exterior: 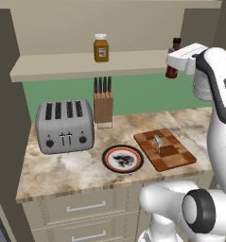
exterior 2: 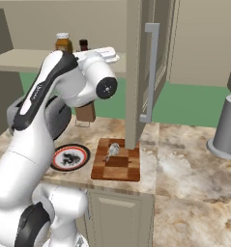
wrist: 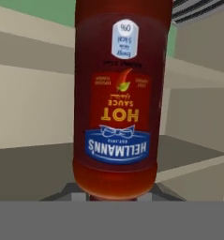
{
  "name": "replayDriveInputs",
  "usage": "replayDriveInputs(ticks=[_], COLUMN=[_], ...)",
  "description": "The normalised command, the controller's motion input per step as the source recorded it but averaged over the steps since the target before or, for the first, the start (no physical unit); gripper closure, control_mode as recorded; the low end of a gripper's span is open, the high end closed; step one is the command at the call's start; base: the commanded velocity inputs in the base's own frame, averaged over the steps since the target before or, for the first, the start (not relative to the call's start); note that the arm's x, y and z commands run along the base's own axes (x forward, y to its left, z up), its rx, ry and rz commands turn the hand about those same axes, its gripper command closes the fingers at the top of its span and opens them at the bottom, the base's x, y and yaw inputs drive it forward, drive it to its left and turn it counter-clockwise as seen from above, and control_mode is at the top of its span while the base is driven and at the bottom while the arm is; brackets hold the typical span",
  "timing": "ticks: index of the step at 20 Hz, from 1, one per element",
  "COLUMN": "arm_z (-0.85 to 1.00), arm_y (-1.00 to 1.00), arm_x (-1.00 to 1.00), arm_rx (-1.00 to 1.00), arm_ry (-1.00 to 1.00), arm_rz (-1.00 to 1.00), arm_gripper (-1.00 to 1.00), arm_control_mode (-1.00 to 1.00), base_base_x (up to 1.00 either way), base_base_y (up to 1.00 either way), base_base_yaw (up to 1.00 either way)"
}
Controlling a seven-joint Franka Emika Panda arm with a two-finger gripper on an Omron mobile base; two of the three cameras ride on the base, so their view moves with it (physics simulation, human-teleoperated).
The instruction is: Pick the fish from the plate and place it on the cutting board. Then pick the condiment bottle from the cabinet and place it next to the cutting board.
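I see the beige flat-shelved cabinet (exterior: 86, 64) level with my fingers (exterior: 173, 64), which pinch the slim, glossy dark red condiment bottle (exterior: 172, 59) at the shelf's end. Well below them on the marbled table (exterior: 62, 172) sits the checkered wooden cutting board (exterior: 173, 158), carrying the tiny silvery fish (exterior: 157, 142), beside the round black-rimmed plate (exterior: 123, 158).

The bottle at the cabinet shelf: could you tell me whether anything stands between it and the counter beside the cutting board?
Nothing visible does. The gripper is shut on the bottle at the shelf's right end. Below, the counter behind and to the right of the cutting board is bare; the knife block stands well to the left.
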Motion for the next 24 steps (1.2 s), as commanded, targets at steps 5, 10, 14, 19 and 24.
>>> replayDriveInputs(ticks=[5,10,14,19,24], arm_z=[-0.31,-0.58,-0.62,-0.46,-0.32], arm_y=[0.01,0.15,0.28,0.17,0.06], arm_x=[-0.4,-0.24,-0.11,-0.12,-0.11], arm_rx=[0.0,0.0,0.03,0.05,0.05], arm_ry=[0.01,0.04,0.06,0.07,0.05], arm_rz=[0.0,0.0,0.0,0.0,0.0], arm_gripper=[1.0,1.0,1.0,1.0,1.0], arm_control_mode=[-1.0,-1.0,-1.0,-1.0,-1.0], base_base_x=[0.0,0.0,0.0,0.0,0.0], base_base_y=[0.0,0.0,0.0,0.0,0.0], base_base_yaw=[0.0,0.0,0.0,0.0,0.0])
